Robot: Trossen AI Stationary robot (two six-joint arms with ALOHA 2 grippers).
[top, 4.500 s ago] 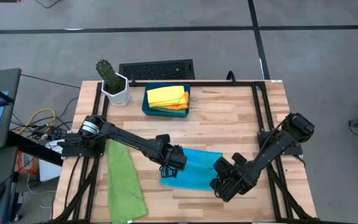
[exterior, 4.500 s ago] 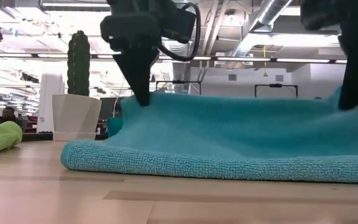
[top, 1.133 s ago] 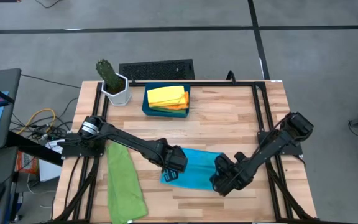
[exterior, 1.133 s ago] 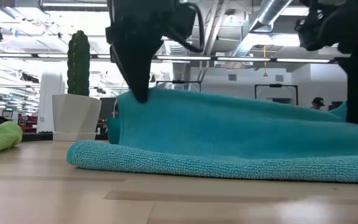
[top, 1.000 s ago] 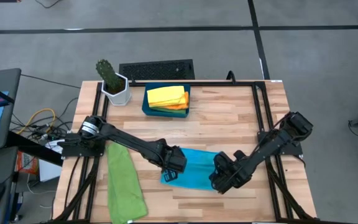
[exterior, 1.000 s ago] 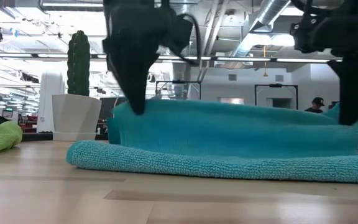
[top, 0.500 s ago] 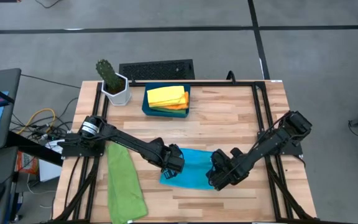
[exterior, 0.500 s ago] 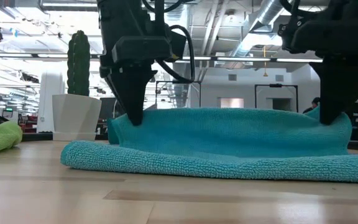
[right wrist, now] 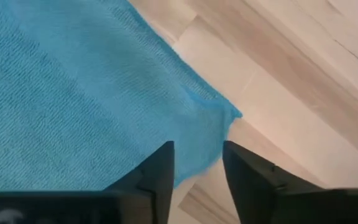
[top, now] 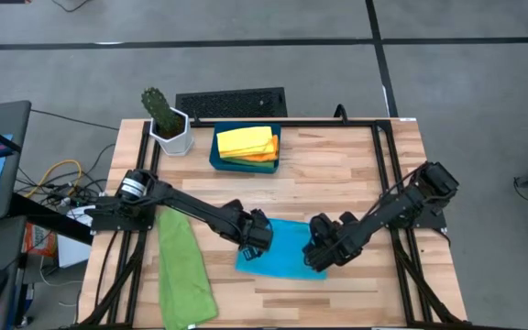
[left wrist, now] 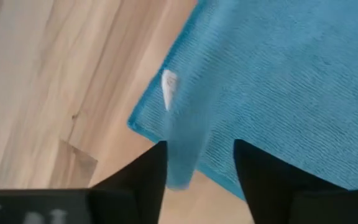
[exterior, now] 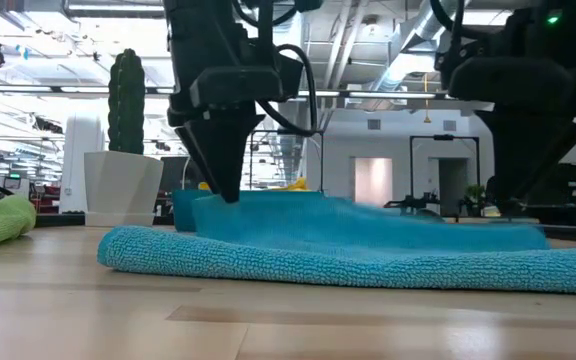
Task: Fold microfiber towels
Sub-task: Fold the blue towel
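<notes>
The sky-blue towel point(top: 282, 258) lies folded on the wooden table near its front; in the low view its upper layer point(exterior: 368, 222) stands raised above the lower one. My left gripper point(left wrist: 197, 146) stands open over the upper layer's left corner point(left wrist: 178, 163). My right gripper point(right wrist: 197, 146) stands open over its right corner point(right wrist: 211, 127). A green towel point(top: 183, 270) lies in a long strip at the front left. A yellow towel point(top: 244, 140) and an orange one point(top: 269, 155) lie folded in the dark teal tray point(top: 216, 158). My left gripper points down with the upper layer's corner point(left wrist: 179, 171) between its spread fingers; whether a finger still touches the cloth I cannot tell. My right gripper points down with the towel's edge point(right wrist: 197, 160) between its spread fingers; whether it touches I cannot tell.
A white pot with a cactus point(top: 167, 126) stands at the far left corner, and a black grille point(top: 230, 103) lies behind the tray. Bare wood point(top: 337, 174) stretches between the tray and the blue towel.
Both grippers have carried the towel's raised upper layer a little toward the far edge and down, then opened. The layer, which stood up as a hump between them, has sunk but still stands raised above the lower layer.
</notes>
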